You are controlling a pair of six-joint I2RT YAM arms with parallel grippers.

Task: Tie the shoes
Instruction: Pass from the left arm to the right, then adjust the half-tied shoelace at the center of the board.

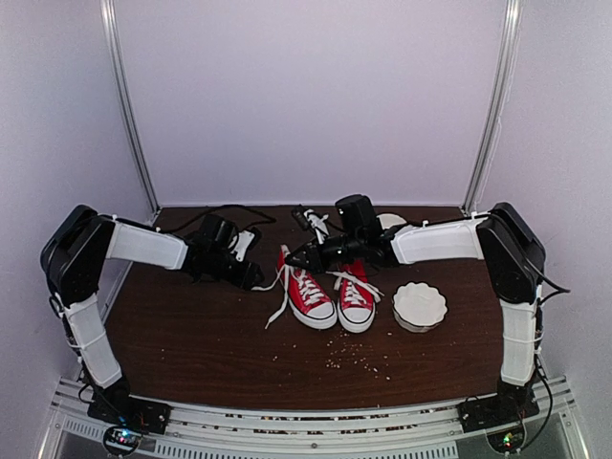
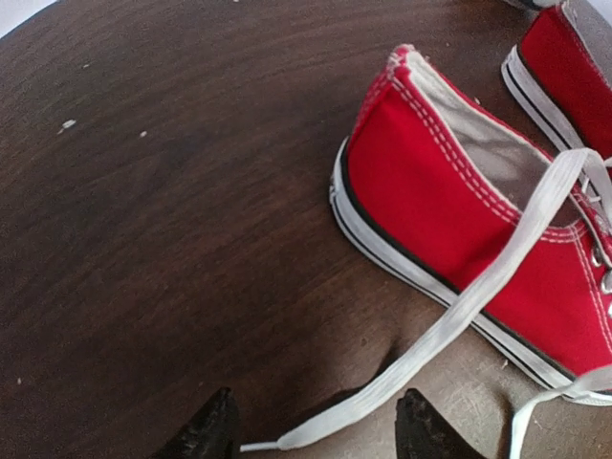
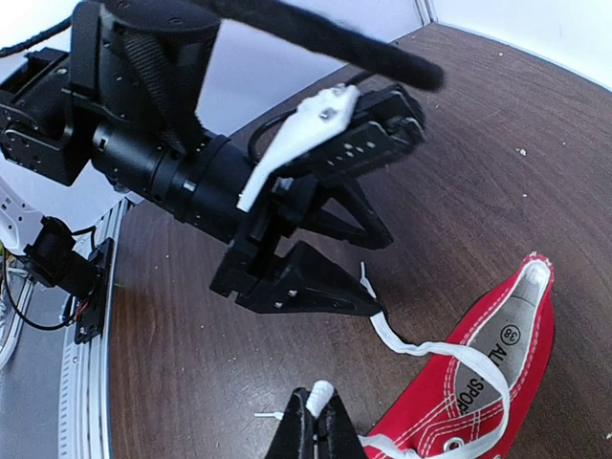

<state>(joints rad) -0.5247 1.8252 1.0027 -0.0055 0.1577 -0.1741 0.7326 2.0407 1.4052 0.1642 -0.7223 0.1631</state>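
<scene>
Two red sneakers stand side by side mid-table, the left shoe (image 1: 310,295) and the right shoe (image 1: 356,298), white toe caps towards me. My left gripper (image 1: 258,279) is low on the table just left of the left shoe's heel (image 2: 430,191). Its jaws are open, and a white lace end (image 2: 330,421) lies on the wood between the fingers (image 2: 215,432). My right gripper (image 3: 320,426) hovers over the same shoe's (image 3: 478,382) heel, shut on the other white lace (image 3: 321,394). The left gripper (image 3: 378,273) also shows there, straddling its lace tip.
A white scalloped bowl (image 1: 420,304) sits right of the shoes. Crumbs (image 1: 356,360) are scattered in front of them. My right arm's wrist camera and my left arm's black cable show near the back wall.
</scene>
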